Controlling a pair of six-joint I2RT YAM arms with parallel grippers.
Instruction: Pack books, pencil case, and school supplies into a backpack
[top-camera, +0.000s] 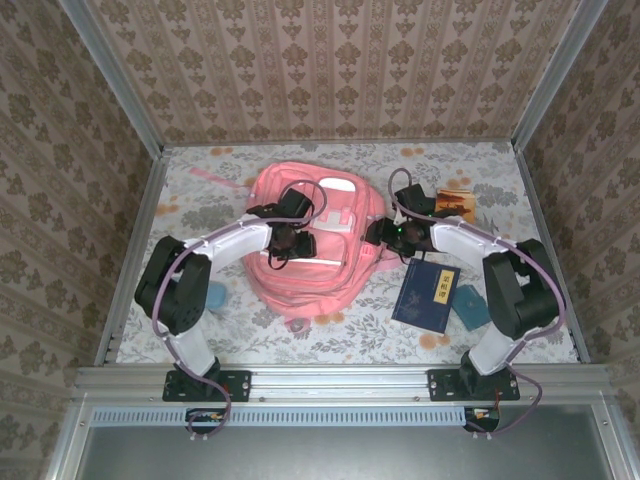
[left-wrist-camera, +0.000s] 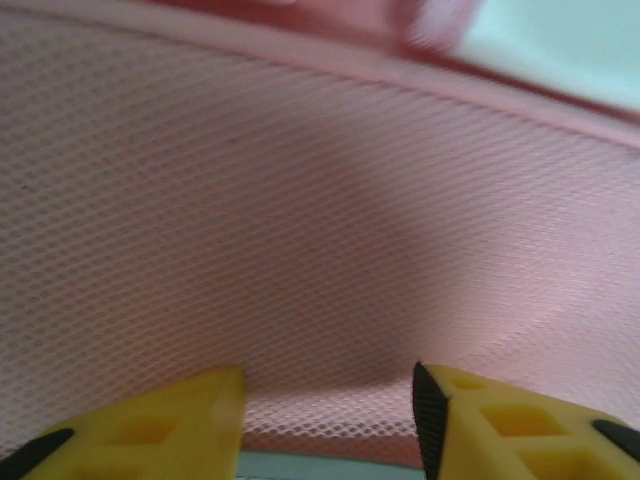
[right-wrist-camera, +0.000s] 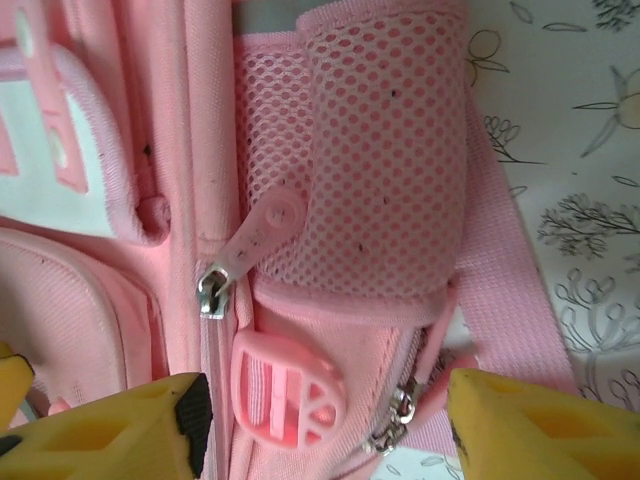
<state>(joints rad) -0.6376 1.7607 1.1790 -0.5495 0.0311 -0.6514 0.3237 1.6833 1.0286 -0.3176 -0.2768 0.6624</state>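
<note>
The pink backpack (top-camera: 315, 270) lies flat in the middle of the table. My left gripper (top-camera: 290, 242) hovers low over its front, open; in the left wrist view its yellow fingers (left-wrist-camera: 190, 425) stand apart right against pink mesh fabric (left-wrist-camera: 300, 220). My right gripper (top-camera: 383, 232) is open at the bag's right side, its fingers (right-wrist-camera: 120, 430) straddling a pink plastic buckle (right-wrist-camera: 288, 390), with a metal zipper slider (right-wrist-camera: 213, 295) and a mesh pocket (right-wrist-camera: 370, 150) just beyond. A navy book (top-camera: 427, 295) lies right of the bag. An orange-brown booklet (top-camera: 458, 203) lies at the back right.
A small teal flat item (top-camera: 470, 306) lies beside the navy book, near the right arm's base. A light-blue item (top-camera: 215, 296) lies left of the bag by the left arm. The floral table cloth (top-camera: 520, 230) ends at metal frame rails on all sides.
</note>
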